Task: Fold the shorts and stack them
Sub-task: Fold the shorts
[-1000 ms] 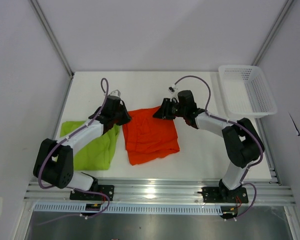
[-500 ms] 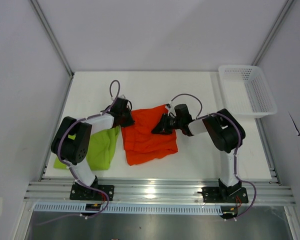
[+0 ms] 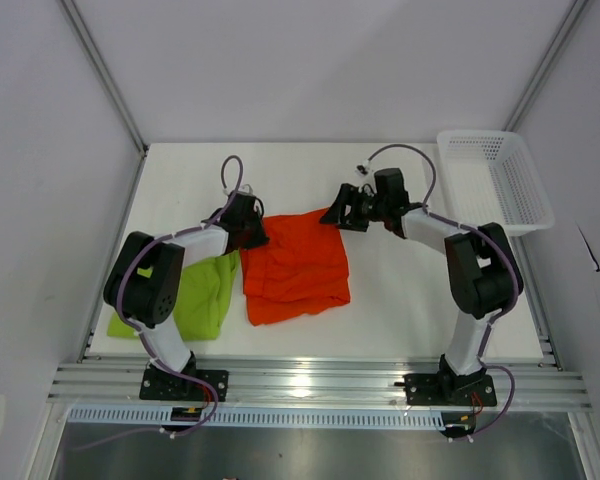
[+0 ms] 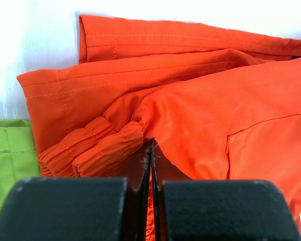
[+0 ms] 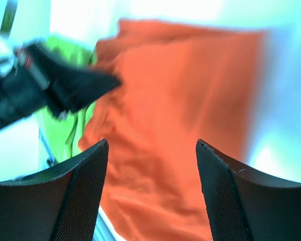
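We judge the fold of the orange shorts (image 3: 298, 268) to be in hand: our left end effector (image 4: 150, 150) is clamped on the gathered waistband corner, while our right end effector (image 5: 151, 144) hangs wide and empty over the far right corner. To do it well, we would pinch that corner and keep the edges aligned. The orange shorts lie mid-surface (image 3: 400, 310), layered and rumpled, just beside the lime green shorts (image 3: 202, 295)
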